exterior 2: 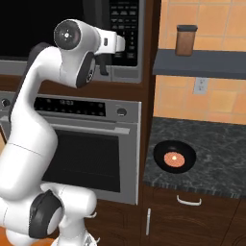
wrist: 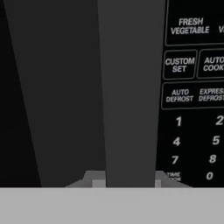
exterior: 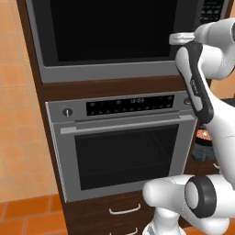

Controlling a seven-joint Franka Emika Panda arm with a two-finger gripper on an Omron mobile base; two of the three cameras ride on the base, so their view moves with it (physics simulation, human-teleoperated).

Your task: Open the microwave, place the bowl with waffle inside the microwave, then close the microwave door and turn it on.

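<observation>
Right up against the lens is the handle (wrist: 130,87), a dark upright bar running top to bottom, and the gripper (wrist: 127,183) is clenched on it, one pad pressed to each side. So that's a firm hold on the door's handle, folks! Starting at the microwave's left, the microwave door (exterior: 110,27) is a wide sheet of dark glass lying flat in the grey frame of the microwave (exterior: 105,71): shut, not yet cracked. Next comes the handle at the glass's right edge, and right of that the black keypad (exterior 2: 124,29) with its number buttons. Directly below the microwave sits the oven (exterior: 124,151), no part of this job. Off to the microwave's lower right, well apart from it, the bowl with waffle (exterior 2: 174,156) waits on the dark worktop (exterior 2: 216,158), untouched. By my reckoning we're at the very start: the grip is made, but the pull, the bowl's trip inside, the closing and the button press are all to come. As for the arm, it climbs from the base in front of the oven, bends at a high elbow below the microwave, and holds the hand roughly level, pointing straight at the microwave's front.
</observation>
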